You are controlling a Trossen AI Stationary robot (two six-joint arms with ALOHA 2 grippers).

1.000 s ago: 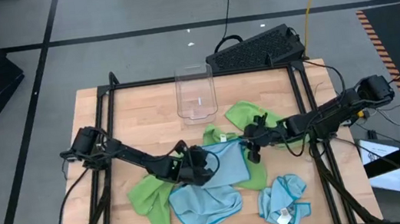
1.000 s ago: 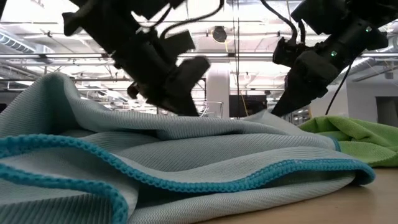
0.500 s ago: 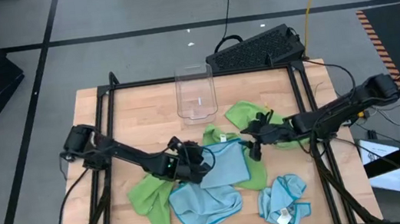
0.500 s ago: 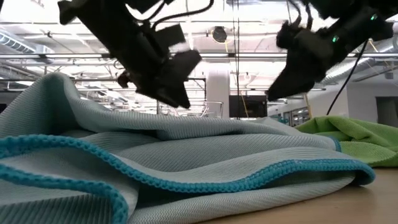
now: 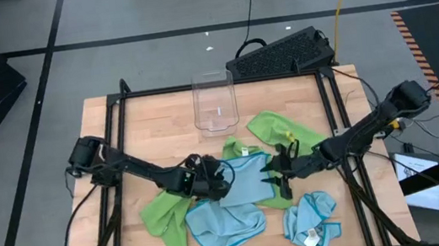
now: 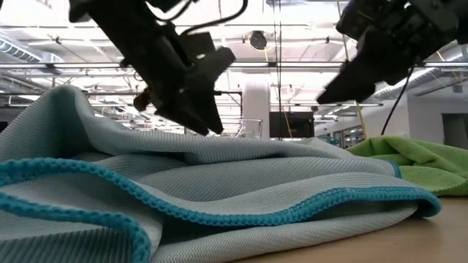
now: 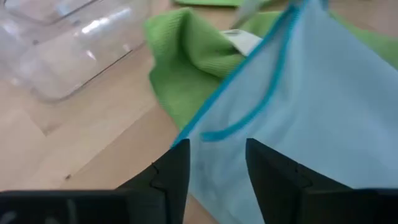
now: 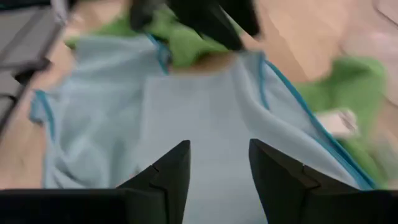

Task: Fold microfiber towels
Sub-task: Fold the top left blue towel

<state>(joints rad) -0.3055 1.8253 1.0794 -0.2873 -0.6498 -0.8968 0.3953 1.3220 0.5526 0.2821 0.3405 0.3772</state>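
Pale wood makes up the table (image 5: pixel 152 123), framed by dark rails. On it lie six microfiber towels, three light blue and three lime green, mostly in the near half. The largest, a light blue towel (image 5: pixel 248 179), is spread flat near the middle; a second blue one (image 5: pixel 226 224) lies rumpled just nearer, touching it, and a third blue one (image 5: pixel 310 217), bunched with a white tag, sits near and to the right. One green towel (image 5: pixel 164 219) lies near and left, one (image 5: pixel 275 128) far and right of the spread towel, and a smaller green one (image 5: pixel 234 148) with a white tag peeks from under its far edge. A single clear plastic bin (image 5: pixel 214 102) stands upright at the far middle, apart from the cloths.

The left gripper (image 5: pixel 220 180) hovers over the spread blue towel's left edge, fingers (image 7: pixel 171 177) parted with nothing between them. The right gripper (image 5: pixel 282 181) hangs over the same towel's right edge, its fingers (image 8: pixel 171 174) likewise apart and empty.
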